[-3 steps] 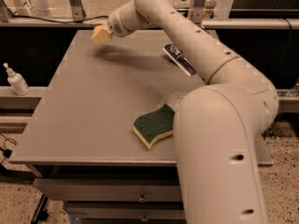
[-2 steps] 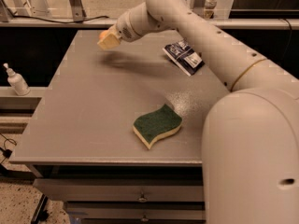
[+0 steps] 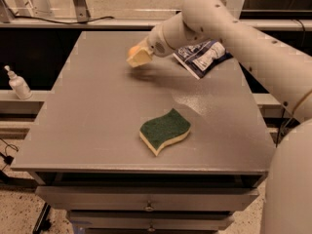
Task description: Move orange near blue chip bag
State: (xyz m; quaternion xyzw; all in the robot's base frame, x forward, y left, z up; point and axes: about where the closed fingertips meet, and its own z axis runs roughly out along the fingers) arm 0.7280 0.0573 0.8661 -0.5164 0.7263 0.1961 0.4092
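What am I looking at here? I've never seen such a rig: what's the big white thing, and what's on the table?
The white shape is a robot's one arm, reaching in from the picture's right. Its pincer, the two-fingered grasping end, hangs over the far part of the grey table, gripping a small orange. A single camera looks down on the table; its mounting is not on record. A blue chip bag lies just right of the pincer, a green-and-yellow sponge nearer the front. A white bottle stands on a ledge at left.
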